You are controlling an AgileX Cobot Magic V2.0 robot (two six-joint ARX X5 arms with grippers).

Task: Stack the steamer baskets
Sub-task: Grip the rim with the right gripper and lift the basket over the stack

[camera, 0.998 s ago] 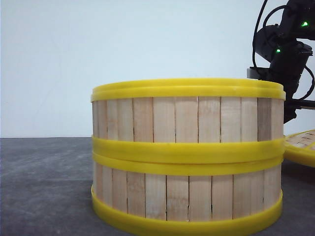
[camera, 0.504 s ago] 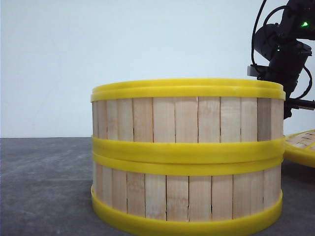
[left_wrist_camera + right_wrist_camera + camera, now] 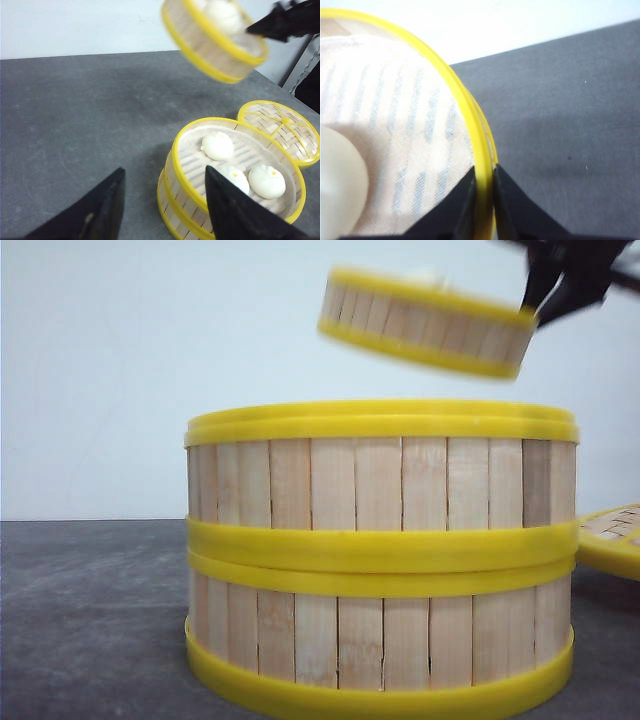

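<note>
Two steamer baskets stand stacked on the dark table: the upper one (image 3: 380, 485) on the lower one (image 3: 380, 640). The top basket (image 3: 235, 160) holds three white buns. A third steamer basket (image 3: 425, 322) hangs tilted in the air above the stack, a white bun inside it (image 3: 215, 37). My right gripper (image 3: 484, 187) is shut on its yellow rim (image 3: 480, 150), one finger inside the wall and one outside. My left gripper (image 3: 162, 172) is open beside the stack, with nothing between its fingers.
A flat yellow-rimmed lid (image 3: 282, 129) with a woven slat top lies on the table just right of the stack, also seen in the front view (image 3: 612, 538). The table's right edge (image 3: 272, 80) runs close behind it.
The right arm has risen and swung left, carrying the third basket into view above the stack. The stacked pair and the lid have not moved.
</note>
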